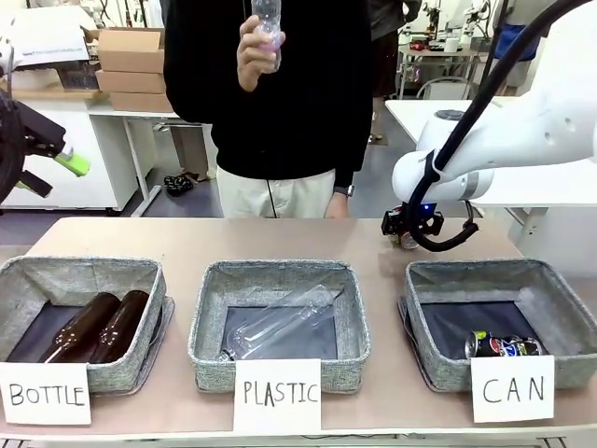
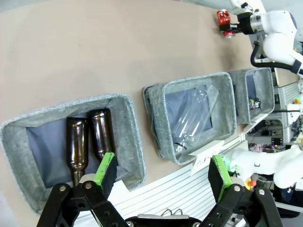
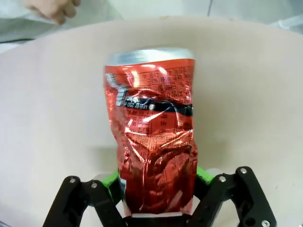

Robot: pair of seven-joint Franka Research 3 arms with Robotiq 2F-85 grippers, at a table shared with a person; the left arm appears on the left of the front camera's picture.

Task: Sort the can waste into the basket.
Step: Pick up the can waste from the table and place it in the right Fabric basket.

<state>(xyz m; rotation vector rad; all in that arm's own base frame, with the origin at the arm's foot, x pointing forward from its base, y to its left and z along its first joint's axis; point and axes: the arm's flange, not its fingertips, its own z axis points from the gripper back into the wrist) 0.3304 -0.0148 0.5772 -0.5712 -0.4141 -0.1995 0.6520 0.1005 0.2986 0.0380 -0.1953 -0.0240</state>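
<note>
A dented red can (image 3: 154, 137) with white print lies on the tan table, one end between my right gripper's (image 3: 158, 187) green pads, which press on both its sides. In the front view that gripper (image 1: 408, 229) sits low over the table just behind the grey basket (image 1: 424, 280) signed "CAN". A black-blue can (image 1: 504, 346) lies inside this basket at its front. The left wrist view shows the red can (image 2: 222, 17) far off and the same basket (image 2: 246, 97). My left gripper (image 2: 163, 161) hangs open and holds nothing, raised at the far left (image 1: 56, 159).
The basket signed "BOTTLE" (image 1: 19, 271) holds two brown glass bottles (image 1: 98, 327). A clear plastic bottle (image 1: 280, 322) lies in the middle "PLASTIC" basket (image 1: 210, 308). A person behind the table holds another clear bottle (image 1: 267, 23) at chest height.
</note>
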